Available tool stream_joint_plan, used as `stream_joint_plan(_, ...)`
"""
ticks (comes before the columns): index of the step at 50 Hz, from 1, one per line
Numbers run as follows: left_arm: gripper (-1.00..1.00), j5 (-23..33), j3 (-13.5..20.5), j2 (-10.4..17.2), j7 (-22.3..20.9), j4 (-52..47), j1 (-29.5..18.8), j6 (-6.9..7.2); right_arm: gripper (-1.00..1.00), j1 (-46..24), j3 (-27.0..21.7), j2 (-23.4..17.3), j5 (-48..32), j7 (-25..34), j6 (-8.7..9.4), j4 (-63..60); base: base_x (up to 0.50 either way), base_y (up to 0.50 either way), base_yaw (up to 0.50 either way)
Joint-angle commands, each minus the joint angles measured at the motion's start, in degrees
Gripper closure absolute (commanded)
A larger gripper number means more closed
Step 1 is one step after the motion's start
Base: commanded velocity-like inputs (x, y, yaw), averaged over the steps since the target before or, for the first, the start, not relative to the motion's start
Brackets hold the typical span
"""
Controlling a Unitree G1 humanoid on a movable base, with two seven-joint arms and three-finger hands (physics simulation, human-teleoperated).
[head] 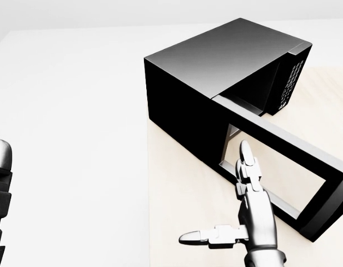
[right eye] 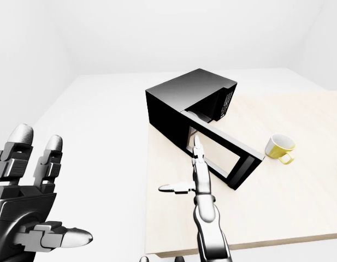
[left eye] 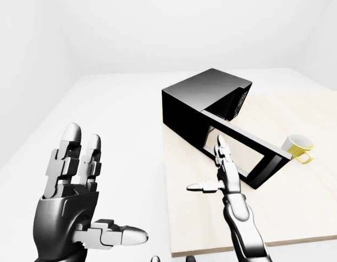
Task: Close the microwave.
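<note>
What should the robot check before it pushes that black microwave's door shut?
1. Door needs closing: ok. The black microwave has its windowed door swung wide open.
2. Right hand ready: ok, fingers open and flat, empty, beside the door's outer face.
3. Hand touching the door: cannot tell.
4. Door's swing path: ok, nothing visible between door and cavity.
5. Yellow mug out of the way: ok, it stands on the pale wooden table past the door's free end.
6. Left hand: ok, open, away from the table.
</note>
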Motion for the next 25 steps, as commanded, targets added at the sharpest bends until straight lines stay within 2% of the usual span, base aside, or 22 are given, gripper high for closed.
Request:
stream_joint_plan(1,-1.0,0.07,0.09,-0.21,-0.31,0.0,0.14,0.0,-1.0,-1.59,-0.69,0.23,-0.08,-0.35,-1.39,3.62,0.0,0.0,0.0)
stream_joint_plan(8,-1.0,0.2,0.15,-0.42,-0.53,0.0,0.05,0.0,-1.0,-2.86,-1.59,0.08,-0.06,-0.63,-1.72,5.17,0.0,0.0,0.0)
stream_joint_plan(25,-1.0,0.4,0.88,-1.5,-1.42,0.0,-0.59,0.0,-1.0,-5.6,-3.17,-0.15,-0.51,-1.3,-0.87,6.61,0.0,0.0,0.0)
